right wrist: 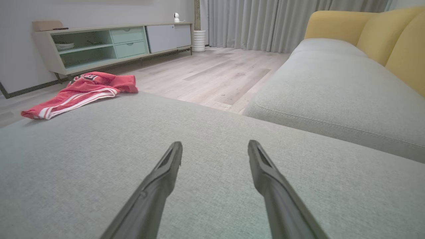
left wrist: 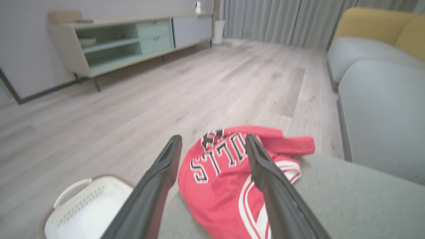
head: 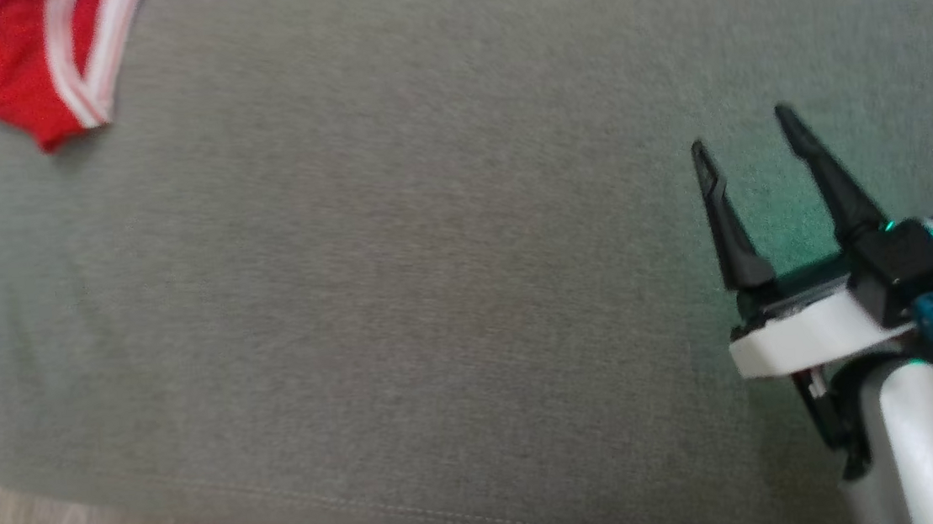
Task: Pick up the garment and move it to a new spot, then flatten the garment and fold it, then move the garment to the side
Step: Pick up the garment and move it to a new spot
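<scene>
Grey woven upholstered cushion [head: 402,301] forms the work surface, with pale wood-plank floor [left wrist: 132,109] and a white perforated plastic laundry basket [left wrist: 83,199] beyond its edge. Red sports jersey with white trim and block lettering [head: 26,56] lies crumpled at the cushion's far left corner, one part apparently lapping over the edge; it is not yet lifted. Left claw [left wrist: 213,138] hangs just short of the jersey, fingers spread wide and empty, the lettering framed between them. This pose suits a reach forward to the cloth for the first pick-up. Right claw [head: 740,130], likewise spread and empty, hovers over bare cushion well apart from the jersey. It is probably held aside so that the open middle of the cushion is free as the new spot for laying out and flattening.
</scene>
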`<state>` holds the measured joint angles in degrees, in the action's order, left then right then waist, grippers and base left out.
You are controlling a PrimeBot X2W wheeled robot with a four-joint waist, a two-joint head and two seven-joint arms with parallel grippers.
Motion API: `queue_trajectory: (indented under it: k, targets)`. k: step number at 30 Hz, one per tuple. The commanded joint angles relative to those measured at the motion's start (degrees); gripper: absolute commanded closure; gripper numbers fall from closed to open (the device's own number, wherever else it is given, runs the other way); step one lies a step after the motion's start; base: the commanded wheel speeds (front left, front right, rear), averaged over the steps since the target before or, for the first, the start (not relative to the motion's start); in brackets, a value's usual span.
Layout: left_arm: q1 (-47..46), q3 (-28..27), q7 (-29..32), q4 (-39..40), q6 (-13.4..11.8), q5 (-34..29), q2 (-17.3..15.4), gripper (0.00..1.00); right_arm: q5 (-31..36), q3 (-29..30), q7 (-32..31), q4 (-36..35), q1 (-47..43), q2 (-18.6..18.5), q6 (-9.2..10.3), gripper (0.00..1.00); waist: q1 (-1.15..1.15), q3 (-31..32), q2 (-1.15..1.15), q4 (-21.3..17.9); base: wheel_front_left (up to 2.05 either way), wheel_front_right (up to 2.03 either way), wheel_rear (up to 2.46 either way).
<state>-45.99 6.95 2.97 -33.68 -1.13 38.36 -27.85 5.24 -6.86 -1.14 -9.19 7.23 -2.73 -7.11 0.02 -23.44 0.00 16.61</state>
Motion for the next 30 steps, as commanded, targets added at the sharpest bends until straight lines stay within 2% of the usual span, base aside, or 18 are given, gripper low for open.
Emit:
queue_trajectory:
  k: [1,9,16,17,19,20,25,30]
  targets:
    - [-2.3,-2.5,0.3,-0.8,-0.4,0.4,-2.9,0.0,0.4,-1.3,-0.6,-3.0,1.7,-0.1,-0.37,0.0,-0.02,-4.2,0.0,-3.1,0.0,0.0,0.0]
    - [-6.7,-0.3,-0.1,-14.8,2.3,0.3,-0.5,0.0,1.3,-1.2,-1.8,-6.7,3.1,-0.1,-0.37,0.0,-0.02,-10.8,0.0,-4.5,0.0,0.0,0.0]
    - [-9.6,2.3,5.1,-25.0,3.4,-0.2,0.6,0.0,1.3,-0.7,-1.6,-7.4,3.5,-0.1,-0.37,0.0,-0.02,-12.8,0.0,-4.9,0.0,0.0,0.0]
    - [-10.0,2.4,5.6,-25.9,3.7,0.0,0.7,0.22,1.3,-0.7,-1.5,-7.3,3.5,-0.1,-0.37,0.0,-0.02,-12.8,0.0,-4.9,0.0,0.0,0.0]
    - [-10.6,2.5,5.3,-27.2,4.3,0.1,0.9,0.97,1.0,-0.6,-1.4,-7.1,3.6,-0.1,-0.37,0.0,-0.02,-12.6,0.0,-4.9,0.0,0.0,0.0]
    - [-10.8,2.6,4.8,-27.8,4.6,0.1,0.9,1.0,0.9,-0.6,-1.2,-6.9,3.7,-0.1,-0.37,0.0,-0.02,-12.4,0.0,-4.9,0.0,0.0,0.0]
    - [-11.9,3.2,2.5,-29.8,5.9,-0.2,-0.1,1.0,-0.4,-1.2,0.0,-5.2,4.3,-0.1,-0.37,0.0,-0.02,-10.0,0.0,-5.2,0.0,0.0,0.0]
    - [-13.1,3.6,0.2,-30.7,7.0,-0.7,-2.4,1.0,-2.5,-1.4,1.8,-2.4,4.5,-0.1,-0.37,0.0,-0.02,-5.6,0.0,-6.4,0.0,0.0,0.0]
